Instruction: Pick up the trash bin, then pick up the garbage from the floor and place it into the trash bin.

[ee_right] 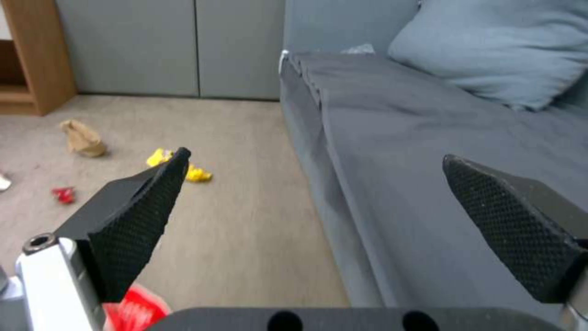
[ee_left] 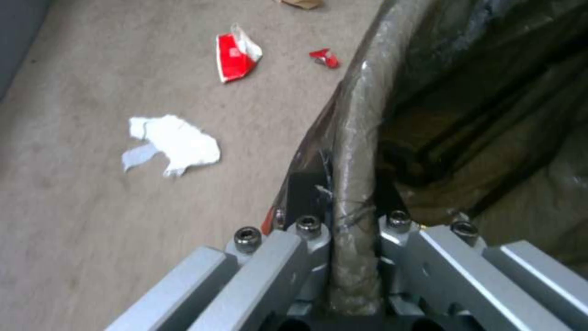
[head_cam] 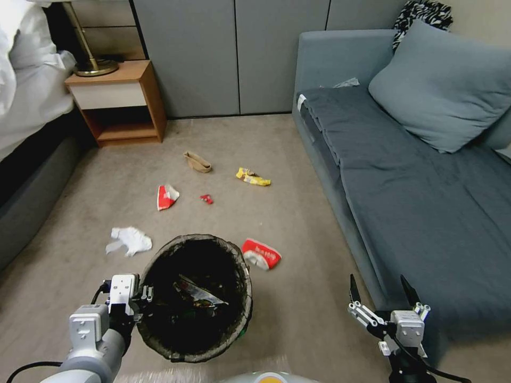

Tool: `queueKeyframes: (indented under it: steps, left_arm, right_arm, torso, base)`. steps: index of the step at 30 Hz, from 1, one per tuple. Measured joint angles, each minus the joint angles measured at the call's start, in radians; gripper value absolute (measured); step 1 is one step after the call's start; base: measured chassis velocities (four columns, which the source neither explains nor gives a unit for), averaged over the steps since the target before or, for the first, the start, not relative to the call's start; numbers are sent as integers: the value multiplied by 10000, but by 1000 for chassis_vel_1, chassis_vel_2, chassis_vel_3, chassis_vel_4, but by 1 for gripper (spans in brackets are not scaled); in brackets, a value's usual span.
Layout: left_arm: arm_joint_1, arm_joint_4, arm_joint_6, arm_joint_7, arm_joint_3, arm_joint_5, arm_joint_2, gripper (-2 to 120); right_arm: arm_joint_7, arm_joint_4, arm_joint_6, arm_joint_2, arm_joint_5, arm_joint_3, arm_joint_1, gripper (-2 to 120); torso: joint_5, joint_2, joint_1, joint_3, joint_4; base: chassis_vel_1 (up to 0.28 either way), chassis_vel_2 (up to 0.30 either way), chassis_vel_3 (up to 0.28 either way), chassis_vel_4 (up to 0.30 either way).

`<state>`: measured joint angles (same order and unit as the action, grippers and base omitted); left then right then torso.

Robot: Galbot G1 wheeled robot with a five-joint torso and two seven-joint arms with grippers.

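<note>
Your sofa (head_cam: 404, 175) runs along the carpet's right side. Beside it, the trash bin (head_cam: 198, 298) hangs from your left tool (ee_left: 343, 207), which is clamped on its lined rim; the left wrist view shows that pinch close up. Your right tool (head_cam: 379, 293) hovers wide apart by the sofa's front edge. Beyond the bin lie a red packet (head_cam: 261, 253), white tissue (head_cam: 129, 240) and yellow wrapper (head_cam: 253, 177).

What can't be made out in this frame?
- Trash bin contents: head view, dark liner hides all but one shiny wrapper.
- Left gripper fingertips: left wrist view, hidden by the bin rim they clamp.
- Red packet: right wrist view, cut off by the open right gripper.
</note>
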<state>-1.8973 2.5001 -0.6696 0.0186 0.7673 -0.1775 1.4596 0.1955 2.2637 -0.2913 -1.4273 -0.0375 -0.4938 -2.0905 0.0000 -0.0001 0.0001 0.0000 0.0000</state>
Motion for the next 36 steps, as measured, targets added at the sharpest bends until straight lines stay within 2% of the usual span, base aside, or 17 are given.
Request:
queueKeyframes:
  steps: [9,28,36]
  left_arm:
    - [13,0,-3,-1,1,-9,-3,1]
    - [18,0,-53,-3,83,-73,-4,1]
    - [-53,0,-131,2,244,-85,3,1]
  right_arm:
    - [-64,-33,165,137,79,62,341,100]
    - [-243,55,968,475,284,194,536,100]
    - [-1414,-28,1901,786,528,316,1118,100]
  torso:
    - [0,-1,2,3,0]
    - [0,0,-1,0,-1]
    - [0,0,-1,0,0]
  base:
    - [-244,227,237,-220]
    - [8,-8,-7,8]
    - [0,0,0,0]
